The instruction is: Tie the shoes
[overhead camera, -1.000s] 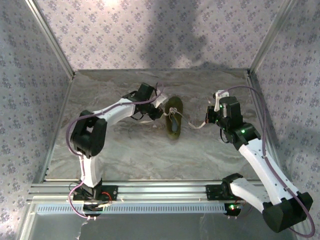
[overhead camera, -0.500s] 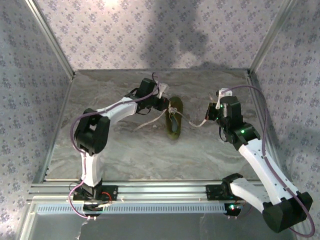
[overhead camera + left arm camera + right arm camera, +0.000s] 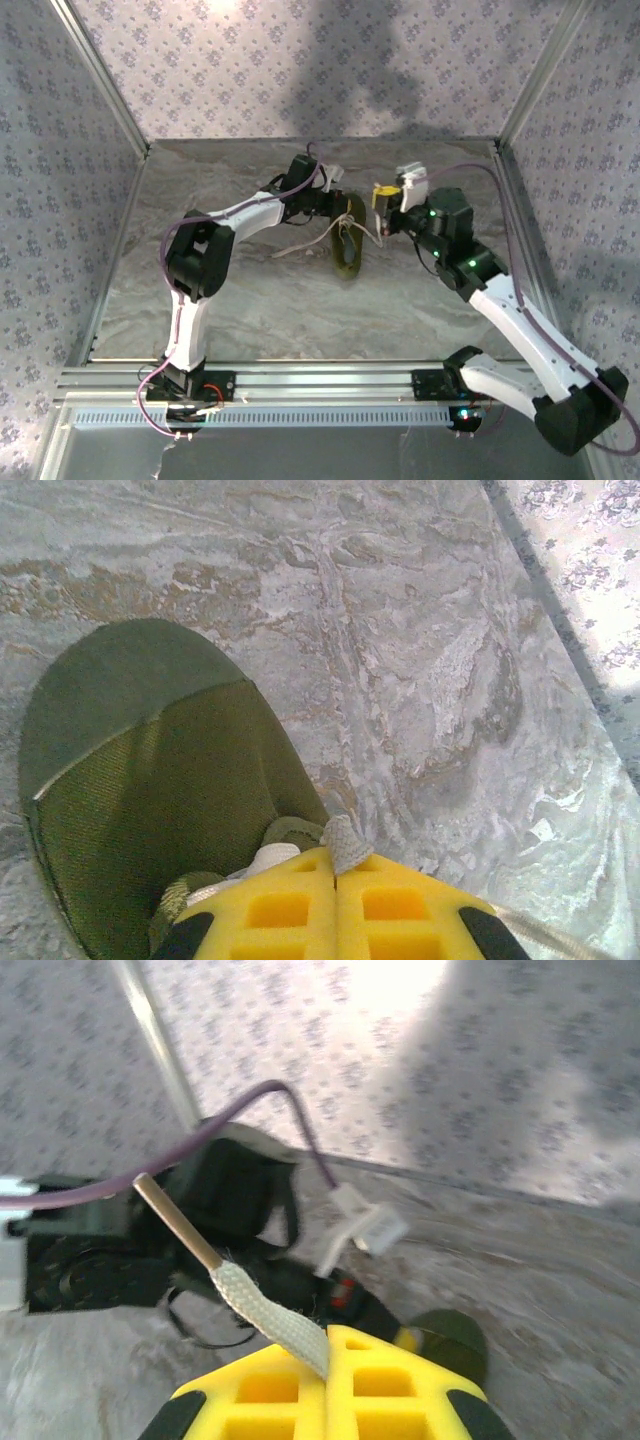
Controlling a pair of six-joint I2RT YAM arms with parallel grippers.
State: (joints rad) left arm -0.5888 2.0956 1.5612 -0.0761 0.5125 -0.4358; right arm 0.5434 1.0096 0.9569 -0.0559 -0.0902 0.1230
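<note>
**Ana:** Where is the shoe?

**Ben:** The olive-green shoe (image 3: 348, 243) lies on the marbled tabletop (image 3: 250, 300). It is toward the far side and about midway between left and right, with its length running near to far.

**Ana:** And the left pincer?

**Ben:** The left pincer (image 3: 333, 205) is at the shoe's far end, coming in from the left. In its wrist view the yellow pads are pressed together on a bit of white lace (image 3: 345, 842), right over the laced part of the shoe (image 3: 150, 780). A loose strand (image 3: 298, 246) trails on the tabletop just left of the shoe.

**Ana:** What about the right one?

**Ben:** The right pincer (image 3: 384, 197) is just right of the shoe's far end, apart from it. Its pads are also clamped together, (image 3: 328, 1335) gripping the second lace (image 3: 268, 1318). The stiff tan tip (image 3: 175, 1222) of that lace pokes out beyond them. A thin length of lace runs from the shoe toward that pincer.

**Ana:** Do the pincers touch?

**Ben:** They are near each other; I cannot tell more.
</note>
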